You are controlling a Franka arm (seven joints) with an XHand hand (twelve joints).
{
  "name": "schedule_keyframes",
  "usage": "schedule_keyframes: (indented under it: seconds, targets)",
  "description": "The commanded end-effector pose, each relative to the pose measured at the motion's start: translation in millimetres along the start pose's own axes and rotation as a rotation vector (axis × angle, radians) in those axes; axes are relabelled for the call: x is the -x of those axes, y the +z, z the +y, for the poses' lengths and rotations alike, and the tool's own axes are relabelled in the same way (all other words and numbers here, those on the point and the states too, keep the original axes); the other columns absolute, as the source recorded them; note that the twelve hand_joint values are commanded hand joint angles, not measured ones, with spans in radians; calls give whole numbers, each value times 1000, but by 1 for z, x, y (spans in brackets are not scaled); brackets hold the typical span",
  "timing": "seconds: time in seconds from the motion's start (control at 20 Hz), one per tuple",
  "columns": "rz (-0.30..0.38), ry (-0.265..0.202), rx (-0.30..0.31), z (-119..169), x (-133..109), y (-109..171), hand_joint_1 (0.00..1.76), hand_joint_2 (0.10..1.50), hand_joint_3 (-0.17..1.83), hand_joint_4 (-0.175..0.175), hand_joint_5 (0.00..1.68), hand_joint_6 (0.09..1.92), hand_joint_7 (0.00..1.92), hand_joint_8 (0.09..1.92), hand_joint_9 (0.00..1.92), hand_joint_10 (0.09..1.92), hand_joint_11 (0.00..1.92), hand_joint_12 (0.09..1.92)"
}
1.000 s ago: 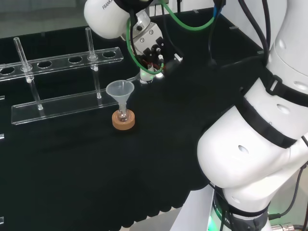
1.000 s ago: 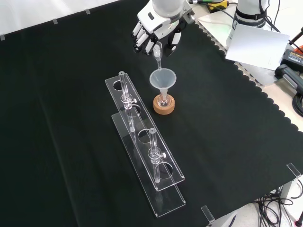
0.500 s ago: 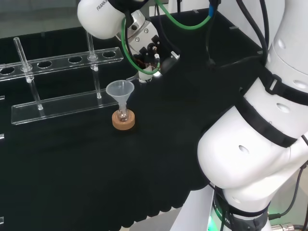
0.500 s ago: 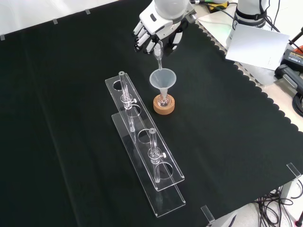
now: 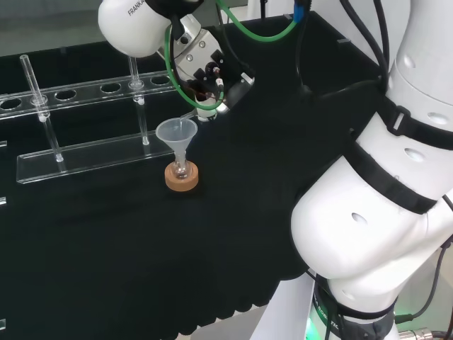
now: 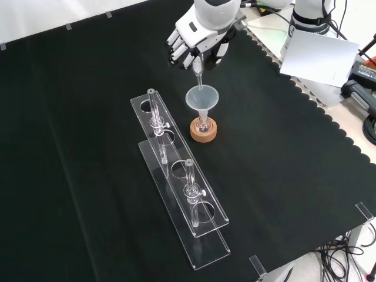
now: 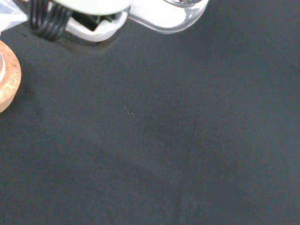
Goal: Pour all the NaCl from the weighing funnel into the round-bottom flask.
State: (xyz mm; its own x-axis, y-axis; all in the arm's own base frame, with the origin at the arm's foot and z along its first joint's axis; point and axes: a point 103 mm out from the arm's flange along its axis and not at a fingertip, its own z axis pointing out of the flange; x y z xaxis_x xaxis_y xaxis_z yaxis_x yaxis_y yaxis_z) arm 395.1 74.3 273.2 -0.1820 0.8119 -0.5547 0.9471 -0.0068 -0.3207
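The hand [image 6: 198, 42] is shut on the clear glass weighing funnel [image 6: 197, 70], curled fingers round its body, the thin spout pointing down. The spout's tip hangs just above the far rim of a translucent plastic funnel [image 6: 202, 97]. That funnel stands in the neck of a small round-bottom flask [image 6: 203, 124] on a cork ring [image 6: 203, 131]. In the head view the hand [image 5: 207, 71] is behind and right of the plastic funnel [image 5: 177, 132] and cork ring [image 5: 182, 178]. The wrist view has the weighing funnel's bulb [image 7: 176, 14] with white powder and the cork ring's edge [image 7: 7, 77].
A clear plastic rack [image 6: 176, 176] with glass tubes in it runs just left of the flask in the front view, behind it in the head view [image 5: 92, 152]. The arm's white links [image 5: 375, 198] stand at the head view's right. Papers and cables [image 6: 320, 53] lie beyond the cloth's scalloped edge.
The hand with the weighing funnel has moved left in the head view and tilted further, bringing the spout closer over the plastic funnel. Flask, ring and rack have not moved.
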Motion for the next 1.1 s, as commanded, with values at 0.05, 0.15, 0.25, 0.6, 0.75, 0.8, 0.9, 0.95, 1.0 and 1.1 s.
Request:
schedule_keyframes:
  seconds: [0.05,0.15,0.25,0.6,0.75,0.8,0.9,0.95,1.0,1.1]
  targets:
    - [-19,-3,9,-3,9,8,1118,715,539,175,1277,617,565,664,927,364,809,1056]
    - [-24,-1,12,-3,9,7,1119,715,539,175,1277,616,565,664,927,364,810,1055]
    - [-37,-3,13,-3,7,4,1119,714,539,175,1278,616,563,663,927,363,810,1055]
    - [-73,-7,1,-2,4,0,1119,714,539,175,1278,615,559,662,927,361,811,1051]
    - [-89,-2,-9,-2,3,1,1119,714,539,175,1279,614,558,661,927,360,812,1050]
    - [-93,-4,-9,-2,3,1,1119,714,539,175,1279,614,557,661,927,360,812,1050]
    - [-109,-5,-10,-2,5,2,1119,714,539,175,1279,613,557,661,927,359,812,1049]
    - [-111,-2,-21,-1,3,1,1119,714,539,175,1279,613,557,661,927,359,812,1049]
    - [-122,7,-30,1,1,1,1119,713,539,175,1279,613,557,661,927,359,812,1049]
    - [-139,13,-34,0,-2,-1,1119,713,539,175,1280,612,556,661,927,358,813,1048]
